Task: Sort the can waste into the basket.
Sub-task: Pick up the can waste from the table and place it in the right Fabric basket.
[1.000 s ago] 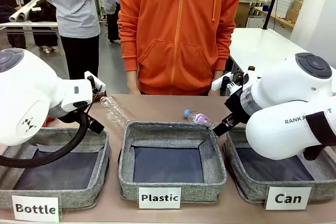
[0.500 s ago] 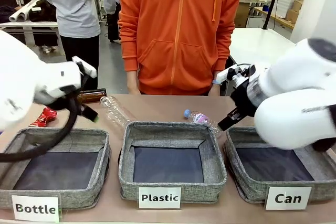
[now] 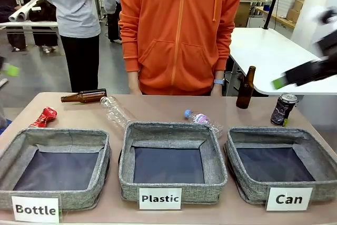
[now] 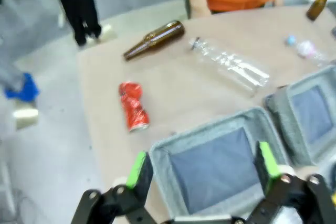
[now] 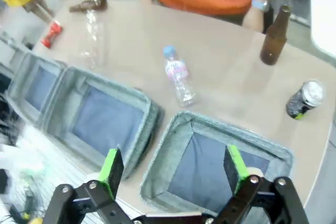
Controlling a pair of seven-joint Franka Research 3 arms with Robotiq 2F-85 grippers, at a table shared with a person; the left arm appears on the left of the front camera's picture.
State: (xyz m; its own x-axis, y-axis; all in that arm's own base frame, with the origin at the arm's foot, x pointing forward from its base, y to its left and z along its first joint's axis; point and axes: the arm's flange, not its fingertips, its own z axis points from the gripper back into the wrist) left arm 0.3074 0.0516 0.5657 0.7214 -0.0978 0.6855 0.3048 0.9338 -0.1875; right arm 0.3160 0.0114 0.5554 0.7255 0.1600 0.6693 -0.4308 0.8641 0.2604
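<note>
Sorting table with three baskets in a row along the near edge. The basket [image 3: 247, 189] labelled "Can" stands at the right and holds nothing. The dark can [image 3: 283, 109] stands roughly upright just behind its far right corner, close to the table's [image 3: 158, 104] right edge, with a standing brown bottle [image 3: 245, 88] to its left and apart from it. The red can [image 4: 134, 106] lies crushed on its side at the far left, behind the "Bottle" basket [image 4: 210, 129], well apart from the "Can" basket with the "Plastic" basket [image 3: 131, 172] in between. The left gripper [image 4: 202, 166] hangs above the "Bottle" basket, jaws spread wide and empty. The right gripper [image 5: 173, 163] hangs above the "Can" basket, equally wide and empty. Both cans are probably light and thin-walled. The dark one looks smooth and likely to slip or dent, so a moderate hold across mid-body suits it. The red one is creased and irregular, best pinched across its narrowed waist. Room around the dark can is open above and toward the basket, though the table edge lies close on its right. The red can has bare table on all sides, with a lying brown bottle [image 4: 155, 39] and a clear bottle [image 4: 231, 66] farther off. A person [image 3: 179, 30] stands at the far side.
</note>
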